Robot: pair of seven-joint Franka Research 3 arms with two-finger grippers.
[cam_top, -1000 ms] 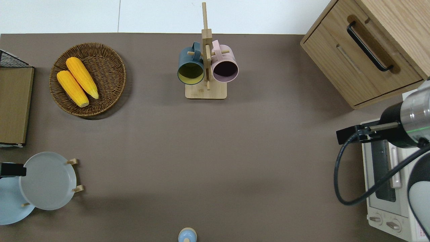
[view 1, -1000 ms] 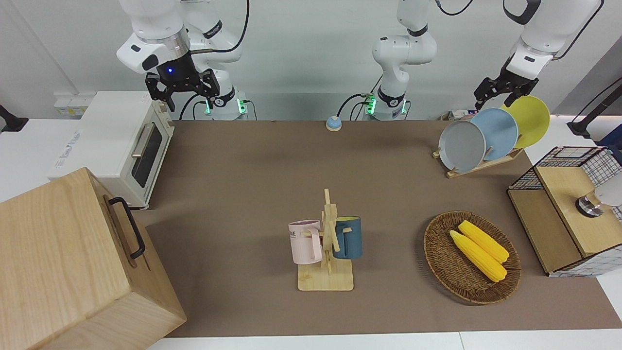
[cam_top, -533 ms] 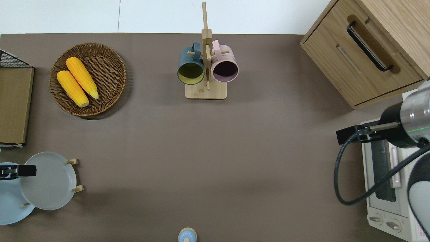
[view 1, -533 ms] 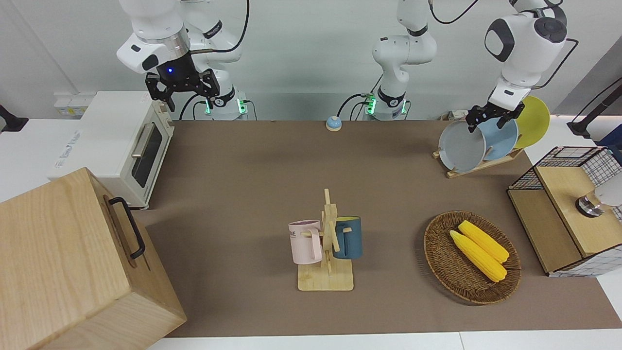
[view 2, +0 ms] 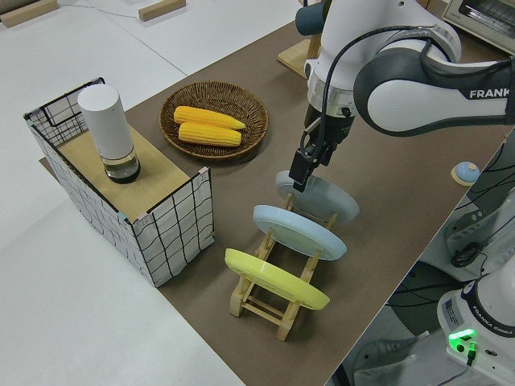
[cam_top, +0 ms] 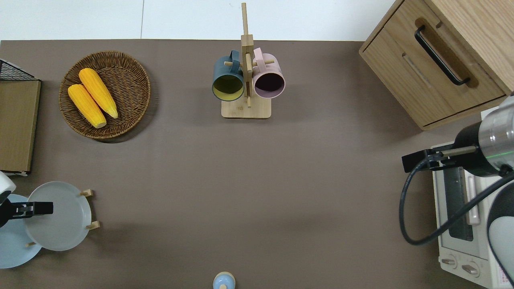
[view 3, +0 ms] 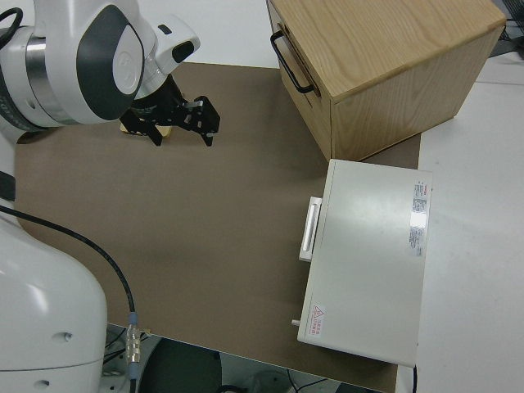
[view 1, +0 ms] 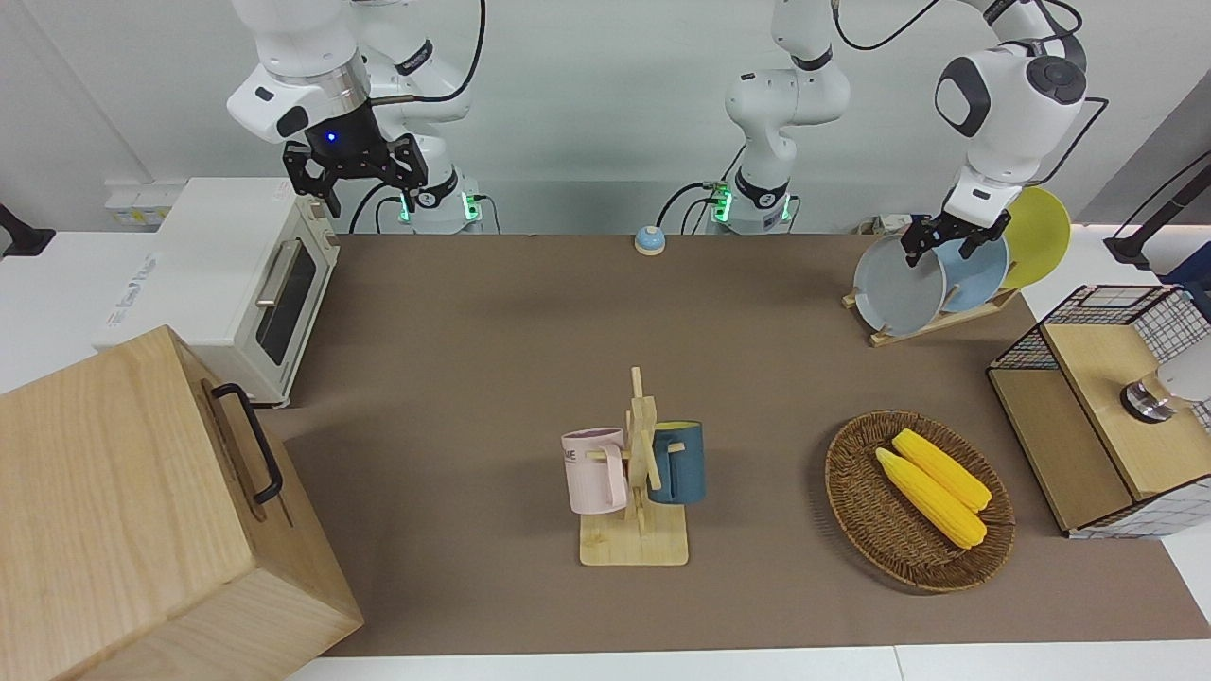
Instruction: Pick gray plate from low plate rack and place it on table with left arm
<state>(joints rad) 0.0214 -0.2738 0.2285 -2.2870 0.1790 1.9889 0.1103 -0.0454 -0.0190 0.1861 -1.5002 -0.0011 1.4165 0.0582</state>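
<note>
The left claw (view 1: 938,249) hangs at the top edge of the gray plate (view 1: 899,285), fingers apart, one on either side of the rim, not clamped. Below the claw, the plate leans in the rack (view 1: 932,323) (its end slot, the one nearest the tabletop's (view 1: 492,359) middle), with a blue plate (view 1: 979,274) just beside it. The right arm is parked.

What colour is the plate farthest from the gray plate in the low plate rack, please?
Yellow: the yellow plate shows best in the left side view.
</note>
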